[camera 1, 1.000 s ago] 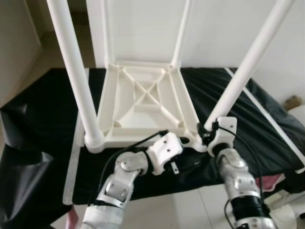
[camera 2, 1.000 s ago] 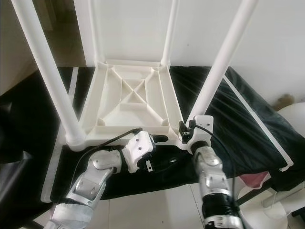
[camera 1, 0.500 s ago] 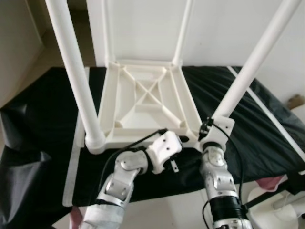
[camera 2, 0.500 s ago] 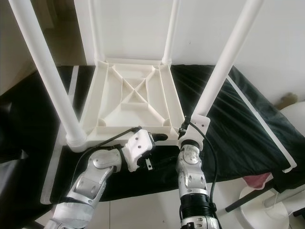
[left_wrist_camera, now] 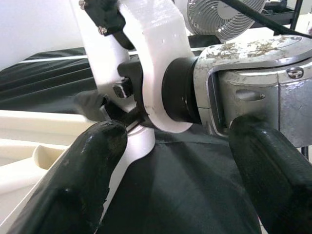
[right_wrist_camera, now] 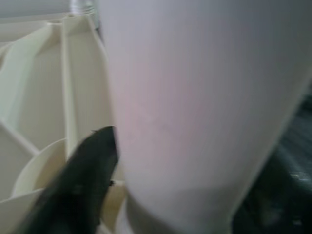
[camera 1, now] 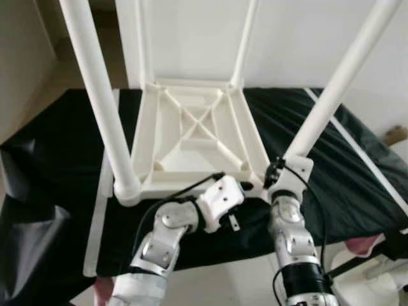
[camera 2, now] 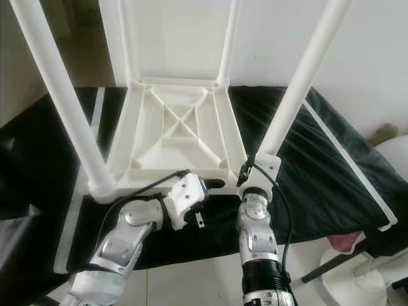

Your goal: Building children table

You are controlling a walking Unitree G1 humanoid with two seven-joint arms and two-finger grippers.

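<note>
1. Left eye view: the white children's table lies upside down on a black sheet, its ribbed underside facing up and its four legs rising. The near-right leg runs toward 1 o'clock, the near-left leg toward 11 o'clock. Against one second ago, the right arm's wrist has swung in from about 5 o'clock of the leg's foot to straight below it; since half a second ago almost nothing has shifted.

2. Right eye view: the right gripper sits at the foot of the near-right leg, at the table's near-right corner. The left gripper lies at the table's near edge, at 9 o'clock of the right wrist, where it was in both earlier frames.

3. Left wrist view: the two black fingers stand spread apart with nothing between them, so the left jaws are released. Beyond them are the right arm's silver wrist and, at 1 o'clock, a white fan.

4. Right wrist view: one black finger rests against the leg's wide white foot; the other is hidden, so I cannot tell whether the right jaws are clenched on it.

5. No brand, label or writing can be read in any view.
</note>
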